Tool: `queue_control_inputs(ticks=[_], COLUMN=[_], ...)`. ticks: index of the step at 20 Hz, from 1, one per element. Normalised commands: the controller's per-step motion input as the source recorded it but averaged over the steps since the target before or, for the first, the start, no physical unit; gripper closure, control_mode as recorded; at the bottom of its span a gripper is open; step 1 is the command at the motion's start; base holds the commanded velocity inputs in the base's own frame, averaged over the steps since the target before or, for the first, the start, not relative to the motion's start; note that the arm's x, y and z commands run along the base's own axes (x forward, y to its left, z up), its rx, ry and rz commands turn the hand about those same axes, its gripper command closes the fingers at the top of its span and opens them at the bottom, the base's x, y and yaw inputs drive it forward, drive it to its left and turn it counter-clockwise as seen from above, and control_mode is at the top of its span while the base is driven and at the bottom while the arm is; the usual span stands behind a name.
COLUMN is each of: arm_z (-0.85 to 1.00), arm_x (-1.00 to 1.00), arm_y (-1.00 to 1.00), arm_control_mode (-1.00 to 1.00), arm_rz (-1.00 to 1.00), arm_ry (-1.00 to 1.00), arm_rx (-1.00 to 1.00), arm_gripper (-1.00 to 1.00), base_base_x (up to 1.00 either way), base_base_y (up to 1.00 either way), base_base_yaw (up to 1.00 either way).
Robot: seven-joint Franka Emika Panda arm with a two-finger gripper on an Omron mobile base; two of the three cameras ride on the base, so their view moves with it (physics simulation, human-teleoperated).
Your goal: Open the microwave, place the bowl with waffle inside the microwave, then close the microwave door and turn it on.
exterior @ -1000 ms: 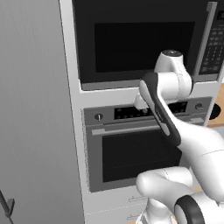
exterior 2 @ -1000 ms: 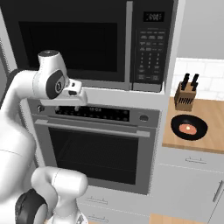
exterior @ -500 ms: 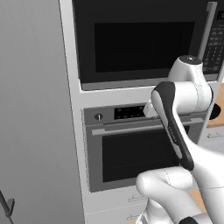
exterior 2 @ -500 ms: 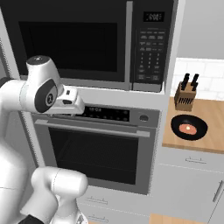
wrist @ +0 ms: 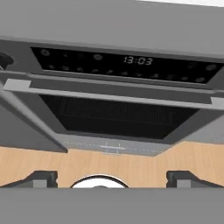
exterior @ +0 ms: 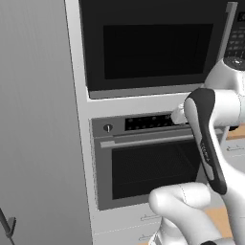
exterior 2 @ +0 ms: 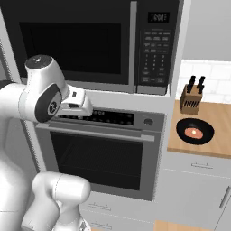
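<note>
Black glass microwave door (exterior 2: 74,43): rigid, hinged, likely swings easily; take hold at its grey vertical handle (exterior 2: 132,45). Claw (wrist: 111,177): spread wide, empty.

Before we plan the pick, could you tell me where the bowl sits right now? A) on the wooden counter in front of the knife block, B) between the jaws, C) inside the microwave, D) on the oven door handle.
A: the bowl rests on the wooden counter, in front of the knife block; the microwave door is shut.
</note>
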Motion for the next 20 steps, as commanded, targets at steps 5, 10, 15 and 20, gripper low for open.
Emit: queue_control_inputs(ticks=[5, 10, 15, 20], arm_z=[0.42, 0.39, 0.31, 0.24], arm_x=[0.00, 0.00, 0.00, 0.00], arm_y=[-0.36, -0.31, -0.24, -0.02], arm_control_mode=[-1.00, -1.00, -1.00, -1.00], arm_rz=[-0.05, -0.09, -0.09, -0.02], arm_ry=[-0.11, -0.07, -0.12, -0.11], arm_rx=[0.00, 0.00, 0.00, 0.00], arm_gripper=[-1.00, -1.00, -1.00, -1.00], base_base_x=[0.00, 0.00, 0.00, 0.00], base_base_y=[0.00, 0.00, 0.00, 0.00], base_base_yaw=[0.00, 0.00, 0.00, 0.00])
